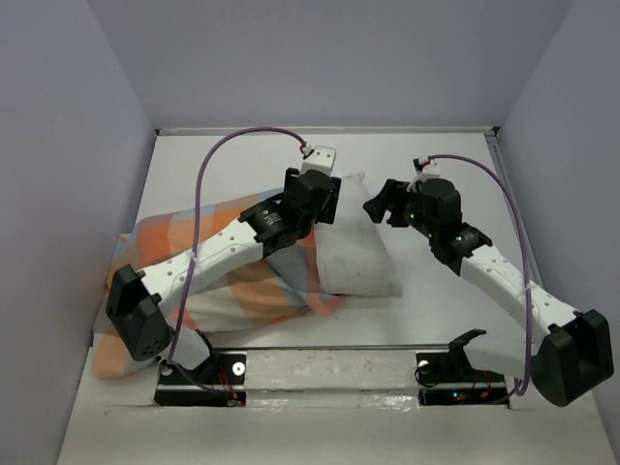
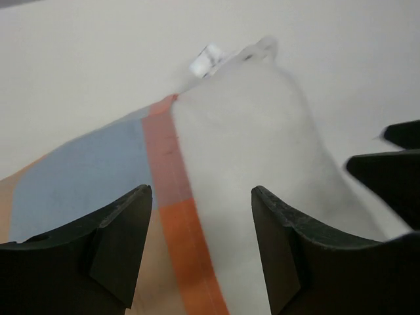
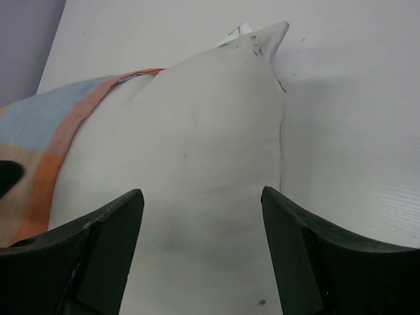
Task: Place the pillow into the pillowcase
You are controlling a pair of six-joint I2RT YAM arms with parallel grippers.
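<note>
Fingers (image 2: 121, 246) of the left gripper (image 2: 200, 243) stood apart, holding nothing; right gripper (image 3: 200, 249) likewise spread and empty. Beyond them the pillow (image 3: 197, 144) lay on the table (image 3: 354, 131), its left part inside the pillowcase (image 2: 85, 177) (white right end exposed, orange hem across it).

plain white pillow (image 1: 355, 256), pillowcase (image 1: 254, 295) checked orange, light blue, peach

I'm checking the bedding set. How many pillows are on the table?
1. The pillow lies in the middle of the table, its left part inside the pillowcase, its right end sticking out. The pillowcase could hide another.
</note>
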